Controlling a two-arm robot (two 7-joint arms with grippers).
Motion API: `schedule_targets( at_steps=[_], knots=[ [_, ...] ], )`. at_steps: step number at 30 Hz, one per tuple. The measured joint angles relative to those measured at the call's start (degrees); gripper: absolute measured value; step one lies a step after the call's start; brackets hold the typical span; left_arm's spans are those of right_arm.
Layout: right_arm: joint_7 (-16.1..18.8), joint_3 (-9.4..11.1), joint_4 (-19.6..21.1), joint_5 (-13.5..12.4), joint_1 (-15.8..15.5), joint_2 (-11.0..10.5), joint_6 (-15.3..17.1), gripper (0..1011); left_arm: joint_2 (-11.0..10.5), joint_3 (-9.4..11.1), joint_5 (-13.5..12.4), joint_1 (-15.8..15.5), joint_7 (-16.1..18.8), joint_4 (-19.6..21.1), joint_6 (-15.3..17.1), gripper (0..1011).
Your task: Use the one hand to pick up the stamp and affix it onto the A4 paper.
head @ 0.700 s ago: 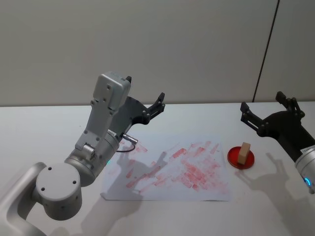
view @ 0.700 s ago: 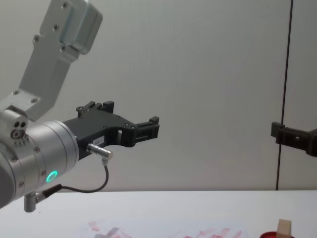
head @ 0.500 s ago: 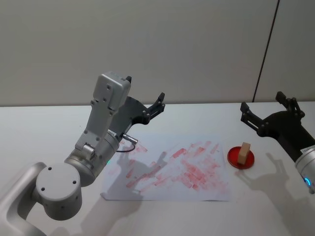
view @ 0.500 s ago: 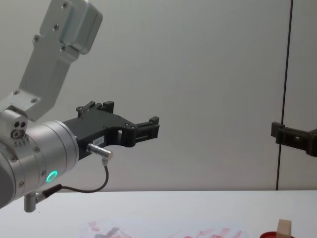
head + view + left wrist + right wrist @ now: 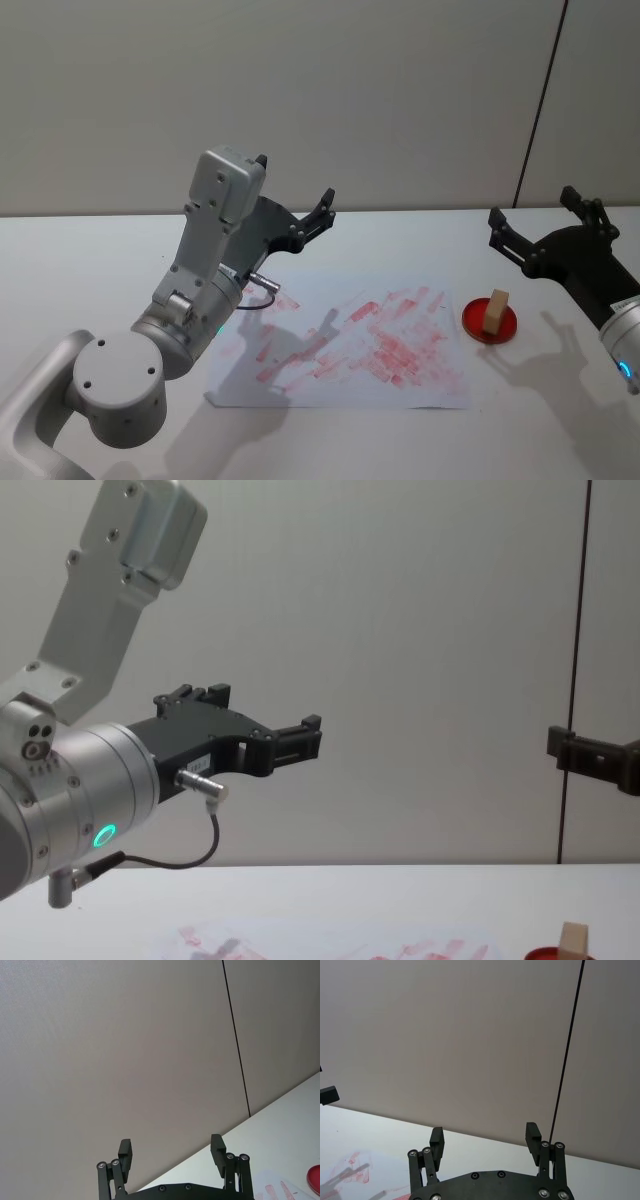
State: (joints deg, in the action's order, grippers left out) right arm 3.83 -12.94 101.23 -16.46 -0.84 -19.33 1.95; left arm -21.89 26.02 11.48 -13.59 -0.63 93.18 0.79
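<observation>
The stamp, a small tan wooden block, stands upright on a round red ink pad just right of the A4 paper. The paper lies flat on the table, covered in red smudged prints. My right gripper, the hand, hovers open and empty above the table, behind and to the right of the stamp. In its wrist view the right gripper faces the wall. My left gripper is raised over the paper's far left part, open and empty. The chest view shows the stamp at the bottom right.
The white table runs back to a grey wall. A dark vertical seam marks the wall at right. The left arm's silver elbow and wrist, with a cable, stand over the paper's left edge.
</observation>
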Motion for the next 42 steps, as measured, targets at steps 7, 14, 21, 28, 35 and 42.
schedule_targets(
  at_steps=[7,14,21,28,35,42],
  knots=[
    [0.0,0.0,0.0,0.0,0.0,0.0,0.0,1001,0.0,0.0,0.0,0.0,0.0,0.0,0.0,1001],
    [0.0,0.0,0.0,0.0,0.0,0.0,0.0,1001,0.0,0.0,0.0,0.0,0.0,0.0,0.0,1002],
    [-0.4,0.2,0.6,0.0,-1.0,-0.5,0.2,1001,0.0,0.0,0.0,0.0,0.0,0.0,0.0,1001],
    [-2.3,0.6,2.8,-0.8,-4.2,-2.1,2.0,1001,0.0,0.0,0.0,0.0,0.0,0.0,0.0,1001],
    [-4.8,0.7,4.6,-1.1,-7.2,-2.9,4.8,1001,0.0,0.0,0.0,0.0,0.0,0.0,0.0,1001],
    [-6.8,-0.2,5.0,-0.1,-8.2,-2.0,8.1,1001,0.0,0.0,0.0,0.0,0.0,0.0,0.0,1001]
  ],
)
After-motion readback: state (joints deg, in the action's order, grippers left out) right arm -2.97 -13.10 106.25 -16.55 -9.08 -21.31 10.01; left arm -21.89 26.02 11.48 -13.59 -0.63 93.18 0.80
